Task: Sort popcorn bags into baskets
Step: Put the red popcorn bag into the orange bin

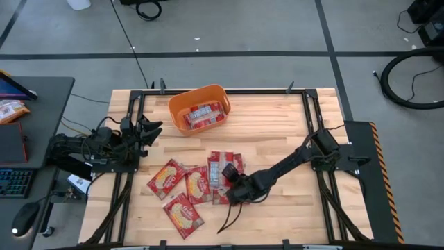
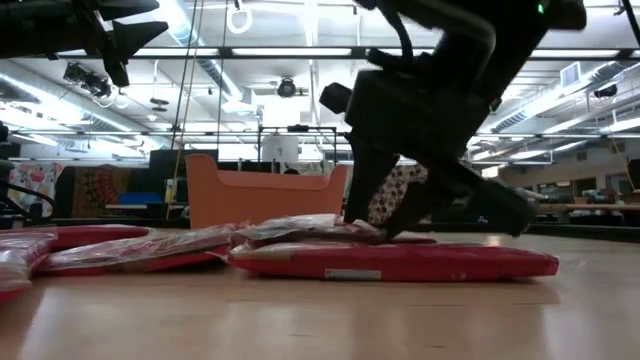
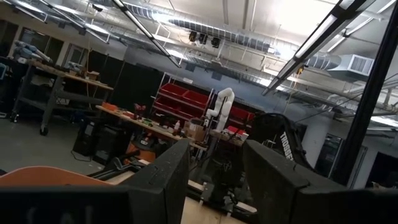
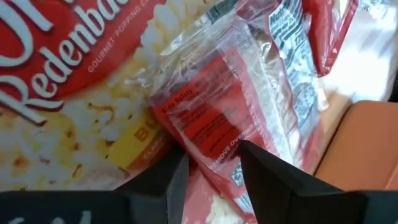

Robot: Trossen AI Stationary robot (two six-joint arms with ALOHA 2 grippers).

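Several red popcorn bags [image 1: 166, 177] lie flat in a loose pile on the near half of the wooden table. More lie in the orange basket [image 1: 177, 104] at the far edge. My right gripper [image 1: 232, 182] is down on the right side of the pile, not yet shut on a clear-wrapped red bag [image 4: 211, 118] that lies on another bag. In the low view that bag [image 2: 395, 195] lies on the pile by the dark fingers. My left gripper [image 1: 154, 130] waits open, raised over the table's left edge beside the basket, touching nothing. My right gripper is at one end [image 4: 214, 155] of the red bag with its two fingers [image 4: 267, 171] still apart. It comes from above, slanting down from the table's right. The bag lies on the bags beneath.
A black cable [image 1: 229, 219] trails on the table near the pile. Dark frame rails [image 1: 312, 125] run along both sides of the table. Left of the table is a desk with a keyboard [image 1: 14, 182], a mouse and an orange-and-white snack bag [image 1: 10, 110]. Bare wood lies right of the pile.
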